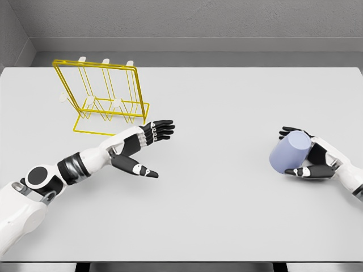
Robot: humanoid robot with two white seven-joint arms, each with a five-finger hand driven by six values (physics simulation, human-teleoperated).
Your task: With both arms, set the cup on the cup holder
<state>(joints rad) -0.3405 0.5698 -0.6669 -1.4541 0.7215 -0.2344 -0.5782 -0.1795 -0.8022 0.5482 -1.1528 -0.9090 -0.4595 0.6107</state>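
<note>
Now, from the head view we saw the lavender cup (290,151) tilted at the right side of the grey table (227,215), the right hand (311,156) curled around it with black fingers (309,171) gripping. The left hand (143,147) hovered with its fingers spread, holding nothing, just beside the yellow wire cup holder (104,96) (well apart from the cup).
</note>
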